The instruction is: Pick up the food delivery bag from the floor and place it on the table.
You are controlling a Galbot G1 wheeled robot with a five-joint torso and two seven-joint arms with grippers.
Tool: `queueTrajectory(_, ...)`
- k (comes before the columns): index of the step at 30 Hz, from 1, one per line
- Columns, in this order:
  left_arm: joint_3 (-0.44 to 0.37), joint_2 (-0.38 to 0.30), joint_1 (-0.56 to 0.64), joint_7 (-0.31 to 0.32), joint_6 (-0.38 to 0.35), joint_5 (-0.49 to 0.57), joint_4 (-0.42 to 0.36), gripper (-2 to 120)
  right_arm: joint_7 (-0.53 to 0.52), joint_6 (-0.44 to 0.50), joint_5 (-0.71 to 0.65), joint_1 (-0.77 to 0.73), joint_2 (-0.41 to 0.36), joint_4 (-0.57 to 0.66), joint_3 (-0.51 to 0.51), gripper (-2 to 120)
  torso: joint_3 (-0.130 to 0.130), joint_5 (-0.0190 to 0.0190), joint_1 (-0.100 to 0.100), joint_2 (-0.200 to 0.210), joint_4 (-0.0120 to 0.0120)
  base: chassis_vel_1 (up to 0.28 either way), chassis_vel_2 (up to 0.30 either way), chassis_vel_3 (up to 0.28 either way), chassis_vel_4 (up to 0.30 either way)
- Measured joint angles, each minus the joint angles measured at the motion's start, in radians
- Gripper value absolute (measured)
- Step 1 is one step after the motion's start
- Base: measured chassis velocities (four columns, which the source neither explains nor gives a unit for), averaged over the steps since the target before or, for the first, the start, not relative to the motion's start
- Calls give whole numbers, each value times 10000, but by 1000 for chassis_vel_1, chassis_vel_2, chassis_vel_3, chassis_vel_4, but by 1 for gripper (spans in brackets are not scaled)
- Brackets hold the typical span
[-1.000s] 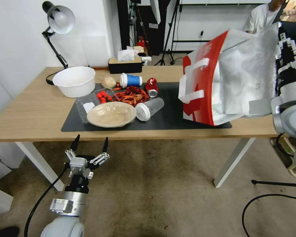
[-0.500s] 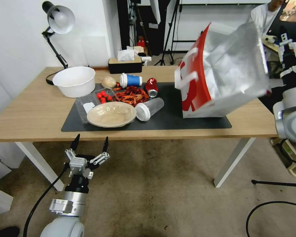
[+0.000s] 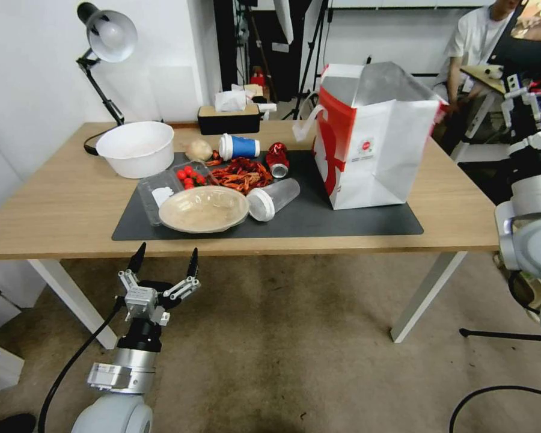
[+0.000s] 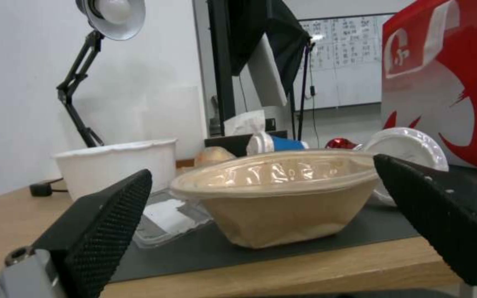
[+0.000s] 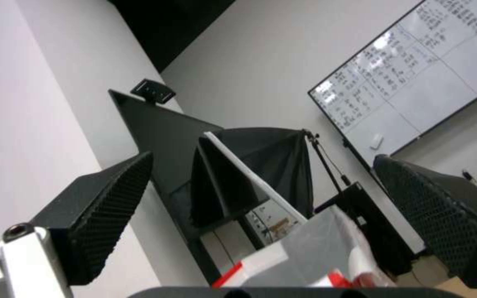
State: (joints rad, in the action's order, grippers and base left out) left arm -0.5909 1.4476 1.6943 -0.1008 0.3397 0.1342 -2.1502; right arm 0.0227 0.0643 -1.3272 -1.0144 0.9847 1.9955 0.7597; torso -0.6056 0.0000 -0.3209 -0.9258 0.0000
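The large boxy white paper bag with red side panels and silver foil lining (image 3: pixel 369 141) stands upright on the right part of the dark grey mat (image 3: pixel 354 219), which lies on the long light wood table with white legs (image 3: pixel 60 204). The top of the bag is open and one white strap handle hangs at its red side. The right gripper (image 3: pixel 519 98) is raised to the right of the bag, apart from it, with its two black fingers spread wide and nothing between them. The left gripper (image 3: pixel 165 258) hangs low in front of the table edge, above the brownish-grey carpet floor (image 3: pixel 294 355); its fingers are also spread and empty. On the mat, left of the bag, are a beige paper bowl (image 3: pixel 203 208), a clear plastic cup lying on its side (image 3: pixel 273 198) and a clear plastic tray (image 3: pixel 136 148).
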Motion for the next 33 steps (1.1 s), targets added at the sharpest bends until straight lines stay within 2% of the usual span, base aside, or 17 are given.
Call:
queueTrajectory(6, -2, -11, 1, 1, 45, 42, 29, 100, 614, 110, 566, -424, 223, 194, 120, 100, 0, -1, 0, 0, 0, 0, 0, 0, 0)
queueTrajectory(8, -60, -46, 3, 16, 201, 64, 114, 100, 1391, 345, 2059, -1038, 550, 517, 249, 100, 0, -1, 0, 0, 1, 0, 0, 0, 0)
queueTrajectory(13, -86, -63, 6, 35, 226, 84, 129, 100, 1808, 604, 3413, -1836, 831, 896, 299, 100, 1, -2, 0, -1, 1, 0, 0, 0, 0)
queueTrajectory(19, -114, -66, -45, 30, 259, 134, 272, 100, 2561, 1193, 5286, -3408, 1541, 1475, 363, 100, 1, -1, 0, -1, -2, 0, 0, 0, 0)
queueTrajectory(28, -207, -139, -90, 20, 334, 150, 466, 100, 2894, 1655, 6608, -4147, 2473, 1495, 110, 100, 1, -2, 1, -1, 1, 0, 0, 0, 0)
queueTrajectory(33, -289, -157, -108, 29, 494, 181, 639, 100, 2478, 1672, 7648, -4860, 3163, 1468, -133, 100, 0, -1, 0, -1, 0, 0, 0, 0, 0)
